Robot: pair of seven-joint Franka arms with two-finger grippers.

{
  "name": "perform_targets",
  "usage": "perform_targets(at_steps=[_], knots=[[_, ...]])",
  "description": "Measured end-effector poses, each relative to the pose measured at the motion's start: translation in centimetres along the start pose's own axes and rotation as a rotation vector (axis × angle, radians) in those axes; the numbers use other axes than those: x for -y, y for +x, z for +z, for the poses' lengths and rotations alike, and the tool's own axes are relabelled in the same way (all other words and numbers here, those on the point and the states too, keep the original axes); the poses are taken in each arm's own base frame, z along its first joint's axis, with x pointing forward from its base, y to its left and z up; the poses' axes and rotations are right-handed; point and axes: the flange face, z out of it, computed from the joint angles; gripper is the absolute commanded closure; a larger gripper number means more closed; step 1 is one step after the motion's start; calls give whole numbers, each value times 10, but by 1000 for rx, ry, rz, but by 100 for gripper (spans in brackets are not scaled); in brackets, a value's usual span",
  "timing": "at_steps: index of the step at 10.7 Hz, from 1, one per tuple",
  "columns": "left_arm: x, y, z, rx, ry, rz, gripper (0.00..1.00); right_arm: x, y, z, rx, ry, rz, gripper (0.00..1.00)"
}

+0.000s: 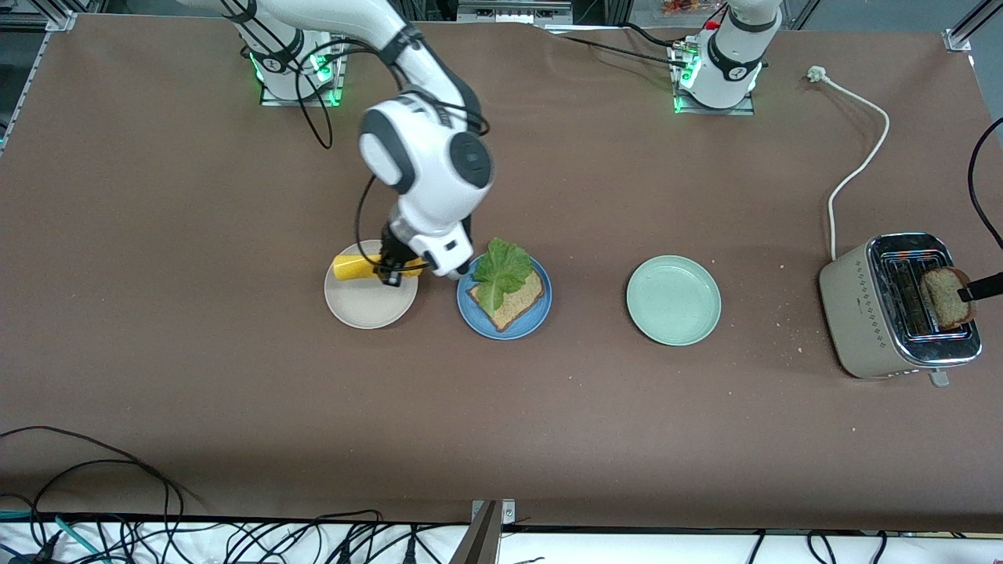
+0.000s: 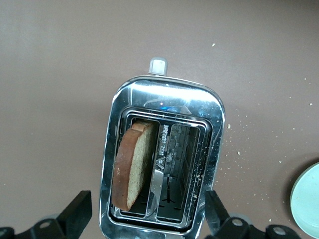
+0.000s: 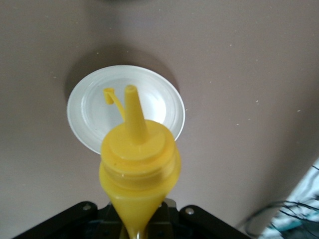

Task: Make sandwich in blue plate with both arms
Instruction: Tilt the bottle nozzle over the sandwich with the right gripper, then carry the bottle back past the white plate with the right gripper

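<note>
At frame center, the right gripper [image 1: 396,270] clamps a yellow bottle [image 1: 354,266] over the white plate [image 1: 368,307] beside the blue plate [image 1: 534,319], while the left gripper [image 2: 149,219] hangs with jaws apart over the toaster [image 2: 162,164] at the right edge.

right arm [image 1: 427,157] overhangs white plate [image 1: 505,327] (mint plate [image 1: 673,300] unobstructed).

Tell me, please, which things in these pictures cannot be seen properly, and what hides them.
- Front view: the left gripper is cut off by the picture's edge over the toaster.
- Front view: the right arm's wrist covers much of the yellow squeeze bottle over the beige-white plate.
- Front view: the lettuce leaf hides part of the bread slice on the blue plate.
- Left wrist view: the slot walls hide the lower part of the toast.
</note>
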Motion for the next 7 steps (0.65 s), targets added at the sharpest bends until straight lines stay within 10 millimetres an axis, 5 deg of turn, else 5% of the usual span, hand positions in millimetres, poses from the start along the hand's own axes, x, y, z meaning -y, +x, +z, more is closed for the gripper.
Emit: perform_targets(at_steps=[3,7], knots=[[0,0,0,-1,0,0,0,-45,-86,11,-270,209,27,100],[1,3,-3,-28,1,-1,0,-89,-174,63,-637,353,-57,100]])
